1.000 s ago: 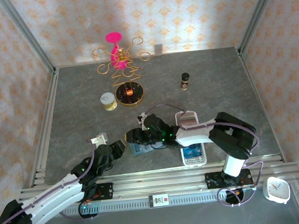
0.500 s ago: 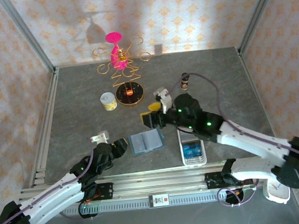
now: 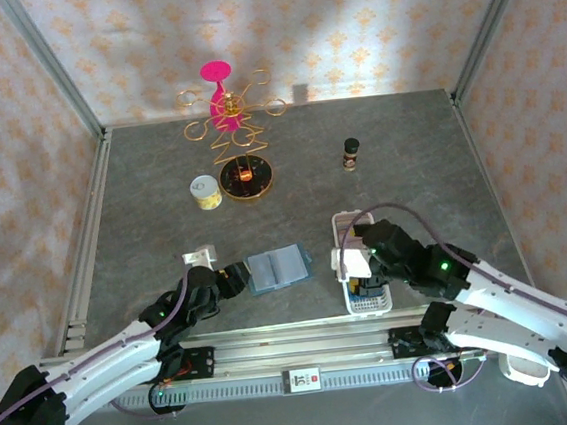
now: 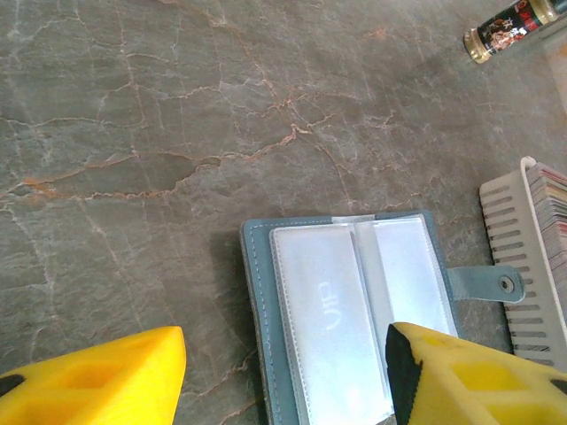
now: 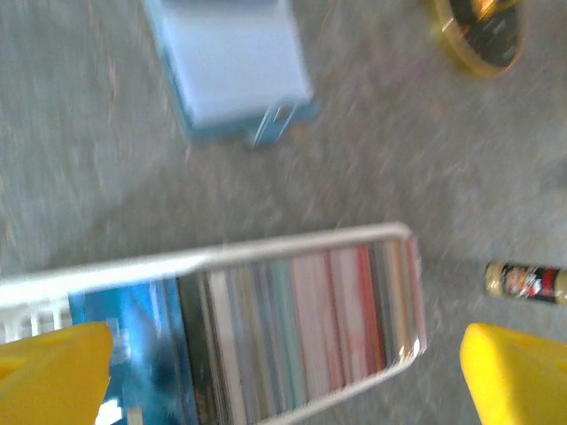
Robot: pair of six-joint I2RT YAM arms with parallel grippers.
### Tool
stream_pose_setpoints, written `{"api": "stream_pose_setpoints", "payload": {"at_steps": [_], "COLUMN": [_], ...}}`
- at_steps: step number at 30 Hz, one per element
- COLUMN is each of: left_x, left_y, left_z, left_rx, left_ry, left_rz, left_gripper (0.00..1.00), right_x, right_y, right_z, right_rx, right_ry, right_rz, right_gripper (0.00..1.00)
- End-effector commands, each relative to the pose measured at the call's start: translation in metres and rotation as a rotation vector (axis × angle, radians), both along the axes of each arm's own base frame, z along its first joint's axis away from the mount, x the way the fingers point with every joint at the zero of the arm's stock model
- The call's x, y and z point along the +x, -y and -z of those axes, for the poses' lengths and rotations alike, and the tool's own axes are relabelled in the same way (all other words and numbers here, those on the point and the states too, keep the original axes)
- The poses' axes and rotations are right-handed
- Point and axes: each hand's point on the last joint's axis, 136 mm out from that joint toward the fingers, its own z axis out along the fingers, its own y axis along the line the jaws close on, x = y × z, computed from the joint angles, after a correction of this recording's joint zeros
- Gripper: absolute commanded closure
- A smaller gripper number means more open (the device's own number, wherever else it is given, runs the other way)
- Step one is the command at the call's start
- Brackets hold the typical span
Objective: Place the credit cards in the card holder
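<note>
Now, right tool (image 5: 283, 372) withdrawn over tray (image 5: 292, 245), open

pale letters "vip" run sideways on the clear inner sleeve (image 4: 321, 354) of the open card holder (image 4: 354, 310).

My table (image 3: 408, 150) is grey, veined stone-look, framed by aluminium rails (image 3: 86, 231). Cream wallpaper (image 3: 366, 24) with orange floral motifs rises behind its far and side edges.

Overhead looks down; both close wrist views share card holder (image 4: 337, 301).
</note>
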Motion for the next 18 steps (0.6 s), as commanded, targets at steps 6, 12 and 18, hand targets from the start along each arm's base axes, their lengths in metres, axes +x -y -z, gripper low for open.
{"api": "stream_pose_setpoints", "payload": {"at_steps": [6, 12, 18], "left_x": [0.006, 0.004, 0.005], "left_y": [0.008, 0.006, 0.007], "left_z": [-0.015, -0.011, -0.012], "left_rx": [-0.029, -0.018, -0.026], "left_ry": [0.043, 0.033, 0.037], "left_rz": [0.018, 0.018, 0.02], "left_gripper": [0.37, 0.37, 0.36], "right_x": [0.011, 0.009, 0.008], "right_y": [0.029, 0.031, 0.027], "right_z": [0.042, 0.063, 0.078], "right_rx": [-0.172, -0.232, -0.255], "right_ry": [0.112, 0.073, 0.048], "right_rz": [0.005, -0.016, -0.044], "right_gripper": [0.0, 0.0, 0.0]}}
